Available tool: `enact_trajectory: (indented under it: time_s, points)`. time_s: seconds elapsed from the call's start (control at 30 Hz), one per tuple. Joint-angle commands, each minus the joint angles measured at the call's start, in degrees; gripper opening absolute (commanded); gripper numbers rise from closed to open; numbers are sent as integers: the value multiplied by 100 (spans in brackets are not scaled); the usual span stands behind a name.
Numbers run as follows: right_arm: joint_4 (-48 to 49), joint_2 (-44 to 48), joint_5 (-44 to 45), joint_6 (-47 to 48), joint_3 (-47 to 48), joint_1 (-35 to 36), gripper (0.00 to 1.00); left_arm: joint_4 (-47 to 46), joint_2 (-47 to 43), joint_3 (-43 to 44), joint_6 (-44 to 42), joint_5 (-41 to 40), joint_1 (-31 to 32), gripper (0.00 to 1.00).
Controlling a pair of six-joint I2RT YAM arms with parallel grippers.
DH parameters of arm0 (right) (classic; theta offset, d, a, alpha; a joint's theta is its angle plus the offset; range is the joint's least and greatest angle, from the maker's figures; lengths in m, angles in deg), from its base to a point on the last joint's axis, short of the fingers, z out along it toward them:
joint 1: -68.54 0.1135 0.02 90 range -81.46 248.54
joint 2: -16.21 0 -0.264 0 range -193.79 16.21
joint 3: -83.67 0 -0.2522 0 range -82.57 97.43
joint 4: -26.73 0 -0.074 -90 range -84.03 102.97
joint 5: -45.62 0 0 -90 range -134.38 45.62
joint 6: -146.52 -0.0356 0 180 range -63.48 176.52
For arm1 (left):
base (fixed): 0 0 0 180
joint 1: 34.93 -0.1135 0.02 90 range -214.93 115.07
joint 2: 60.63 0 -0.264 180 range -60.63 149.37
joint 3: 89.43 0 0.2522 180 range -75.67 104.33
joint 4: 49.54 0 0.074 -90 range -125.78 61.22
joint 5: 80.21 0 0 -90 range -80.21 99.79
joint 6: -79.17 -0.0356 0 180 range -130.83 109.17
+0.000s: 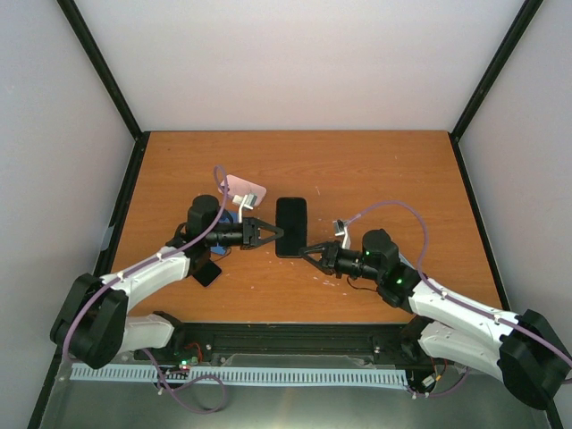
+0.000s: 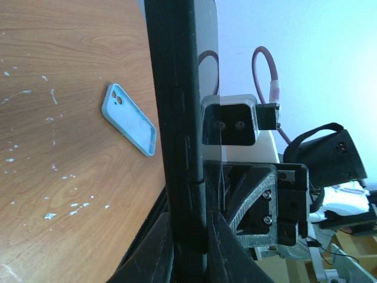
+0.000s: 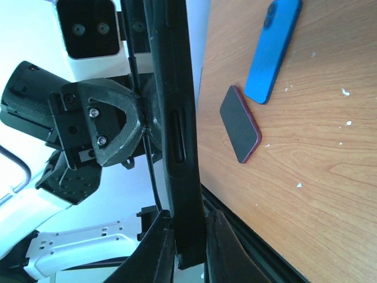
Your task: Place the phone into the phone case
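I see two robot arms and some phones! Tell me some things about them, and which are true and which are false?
1. The left fingers and the right fingers both pinch the black phone. True.
2. The light blue case lies on the table. True.
3. The blue phone is held up in the air. False: it lies on the table.
4. The red-edged phone sits on top of the blue phone. False: it lies beside it.
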Motion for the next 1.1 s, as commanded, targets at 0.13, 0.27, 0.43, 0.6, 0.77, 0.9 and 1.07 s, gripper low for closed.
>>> enact_trajectory:
  time_s: [0.13,0.27,0.43,0.6,0.77,0.9,1.07]
  points:
    - [-250,94,363,-463,222,40,3,1063,26,328,-1317,-842,13,0]
    - [-441,59,431,-240,184,43,20,924,85,319,-1209,-689,14,0]
    - [-1307,513,869,226,44,40,59,765,459,475,-1127,-604,8,0]
    - [-2390,1345,1560,617,-26,42,85,622,1297,968,-1135,-544,14,0]
    - [-3204,1992,2038,855,75,40,100,647,2596,2008,-1232,-238,11,0]
    - [-3853,2200,2312,1178,399,35,100,823,3533,2965,-1258,-112,13,0]
    - [-4391,2290,2574,1343,653,35,100,1183,4504,3842,-1318,-115,13,0]
